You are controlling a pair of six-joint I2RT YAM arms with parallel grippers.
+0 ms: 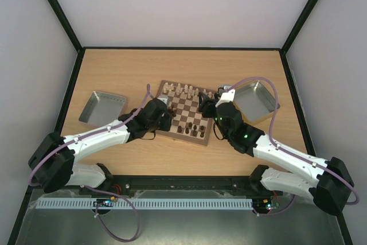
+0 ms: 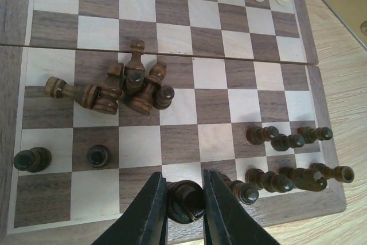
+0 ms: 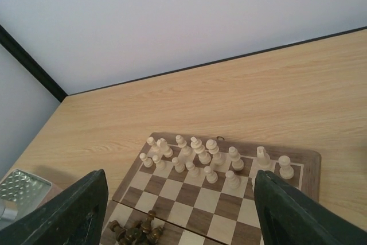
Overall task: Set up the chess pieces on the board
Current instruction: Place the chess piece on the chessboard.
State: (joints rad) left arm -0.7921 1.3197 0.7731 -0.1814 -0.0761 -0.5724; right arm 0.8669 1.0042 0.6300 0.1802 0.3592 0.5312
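The chessboard (image 1: 184,107) lies mid-table. My left gripper (image 2: 184,202) is shut on a dark brown piece (image 2: 184,201) standing on the board's near row. A heap of dark pieces (image 2: 133,87) lies toppled left of centre, two dark pieces (image 2: 98,156) stand near left, and more dark pieces (image 2: 289,159) stand at the near right. Cream pieces (image 3: 198,154) stand in two rows at the far edge. My right gripper (image 3: 180,222) is open and empty, above the board's right part, fingers (image 3: 298,216) wide apart.
A grey metal tray (image 1: 102,107) sits left of the board and another (image 1: 255,100) sits right of it, behind my right arm. The board's rim (image 2: 298,207) and bare table lie just beyond the near row.
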